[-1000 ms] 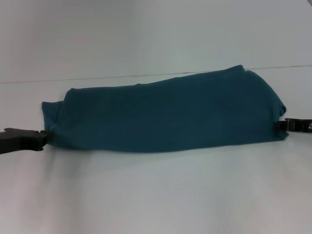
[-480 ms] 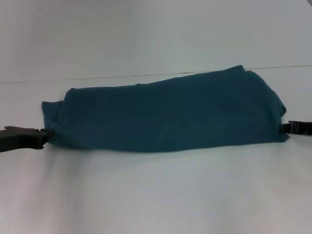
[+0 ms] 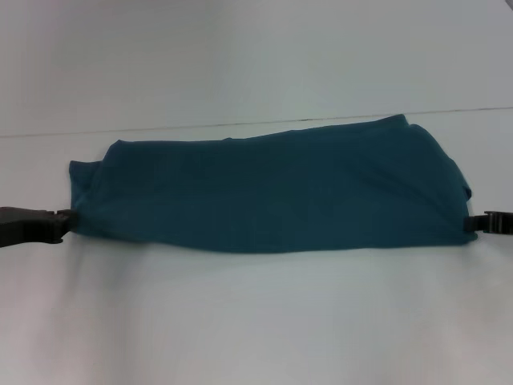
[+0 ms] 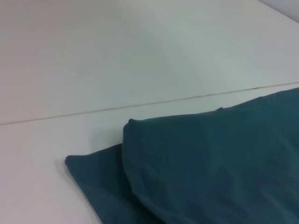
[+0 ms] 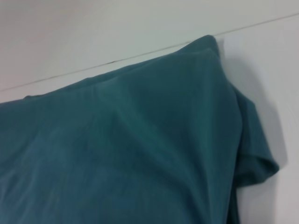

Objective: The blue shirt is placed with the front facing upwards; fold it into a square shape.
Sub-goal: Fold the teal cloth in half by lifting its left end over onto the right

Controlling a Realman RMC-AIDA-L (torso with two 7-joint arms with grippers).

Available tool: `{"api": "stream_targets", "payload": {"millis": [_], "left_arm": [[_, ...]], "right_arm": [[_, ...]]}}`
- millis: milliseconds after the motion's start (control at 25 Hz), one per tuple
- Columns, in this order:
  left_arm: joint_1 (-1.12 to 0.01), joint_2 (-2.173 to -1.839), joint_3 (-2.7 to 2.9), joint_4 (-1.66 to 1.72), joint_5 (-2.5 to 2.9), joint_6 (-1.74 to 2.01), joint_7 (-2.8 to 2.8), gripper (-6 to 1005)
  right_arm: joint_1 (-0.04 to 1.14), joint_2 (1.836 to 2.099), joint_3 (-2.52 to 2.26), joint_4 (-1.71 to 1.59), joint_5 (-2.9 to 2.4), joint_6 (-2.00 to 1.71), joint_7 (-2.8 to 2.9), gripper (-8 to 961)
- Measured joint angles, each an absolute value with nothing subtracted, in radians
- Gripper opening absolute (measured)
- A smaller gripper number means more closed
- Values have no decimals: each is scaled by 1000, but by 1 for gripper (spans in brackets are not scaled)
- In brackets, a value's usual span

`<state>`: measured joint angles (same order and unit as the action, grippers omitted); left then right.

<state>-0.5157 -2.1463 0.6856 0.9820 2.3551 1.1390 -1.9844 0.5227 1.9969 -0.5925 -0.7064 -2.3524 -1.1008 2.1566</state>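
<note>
We see the blue shirt (image 3: 272, 188) lying as a long horizontal band across the middle of the head view, plain teal side up, spanning from the left part of the frame almost to the right edge on the white table (image 3: 256, 321). The left gripper (image 3: 62, 225) sits at the left edge of the frame, touching the shirt's near-left corner, and the right gripper (image 3: 473, 224) sits at the right edge against the near-right corner. Both have their fingers clenched on the cloth at the fabric edge. We judge the step in hand to be pulling the band's 2 ends to straighten it. To do it well, we would have both ends handled evenly so the near edge stays straight, keep the cloth low to the table so the layers do not slide apart, and watch the loose flap at the left end, where the left wrist view shows a lower layer sticking out past the upper one. In the right wrist view a sleeve bulges at the far-right side and would need tucking. By count we have 1 shirt, 2 grippers and 1 table, with 1 thin seam line (image 3: 240, 125) running across behind the shirt.
</note>
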Motion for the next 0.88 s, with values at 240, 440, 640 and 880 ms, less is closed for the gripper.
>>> {"api": "stream_targets", "payload": {"millis": [240,440,640,880], "left_arm": [[-506,-2140,686,999,2358,1178,-1985,15],[-492,-2139,686,1019,2362,1202,-1985,15],[-487,-2138,684,1033,2381,1228,-1985,15],[-479,-2139,684,1038,2384,1238,-1986,14]], "right_arm": [[489,2007,-578,-744,-2351,-1161,2160,4],[468,2013,-556,-764,-2351,-1197,2155,4],[460,2014,-550,-767,-2351,-1225,2154,3],[454,2014,-549,-767,-2351,-1237,2154,3]]}}
